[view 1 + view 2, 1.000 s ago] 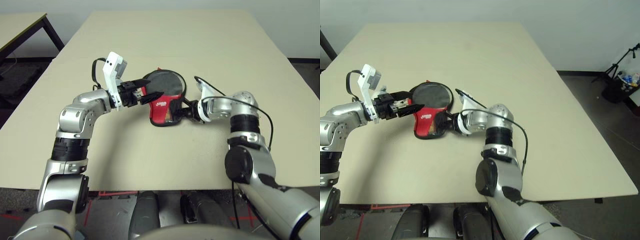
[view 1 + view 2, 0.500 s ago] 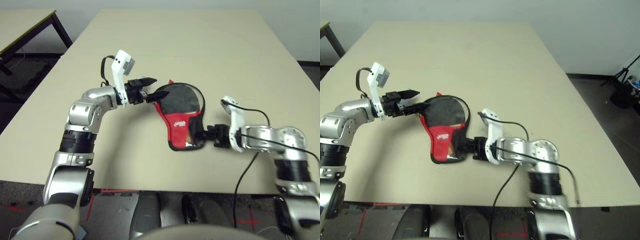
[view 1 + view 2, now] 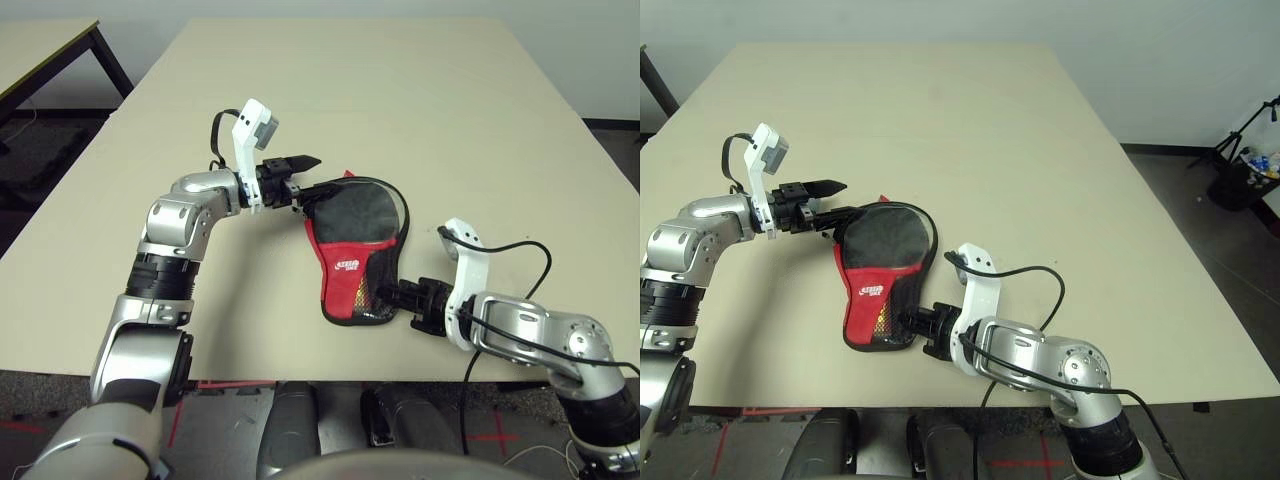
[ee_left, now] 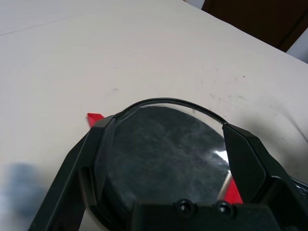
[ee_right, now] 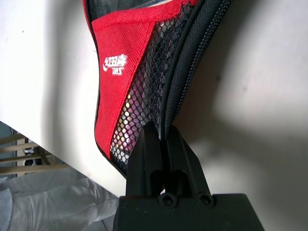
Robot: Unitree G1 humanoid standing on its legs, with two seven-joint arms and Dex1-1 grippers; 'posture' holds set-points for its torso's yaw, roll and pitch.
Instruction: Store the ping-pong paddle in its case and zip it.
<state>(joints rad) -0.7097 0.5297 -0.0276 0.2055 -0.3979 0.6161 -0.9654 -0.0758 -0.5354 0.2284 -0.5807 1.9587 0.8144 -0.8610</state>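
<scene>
The case (image 3: 347,264) is held up off the table, its red logo panel up and its narrow end toward the front edge. Through its clear round side shows the ping-pong paddle (image 4: 168,161), its black face inside the zipper rim; red and yellow handle colours glint behind the mesh (image 5: 126,129). My left gripper (image 3: 312,174) is open at the case's round end, fingers (image 4: 102,144) on either side of the rim. My right gripper (image 3: 395,296) is shut on the zipper rim at the narrow end, seen closely in the right wrist view (image 5: 159,131).
The table's front edge (image 3: 300,378) runs close below the case's narrow end. A black cable (image 3: 1030,272) loops over my right forearm. A second table (image 3: 40,50) stands at the far left. The far half of the tabletop (image 3: 350,80) is bare.
The camera has shifted. The case has swung round, its narrow end now toward the front edge, with my right gripper still shut on it and that arm nearer that edge. My left gripper stays open.
</scene>
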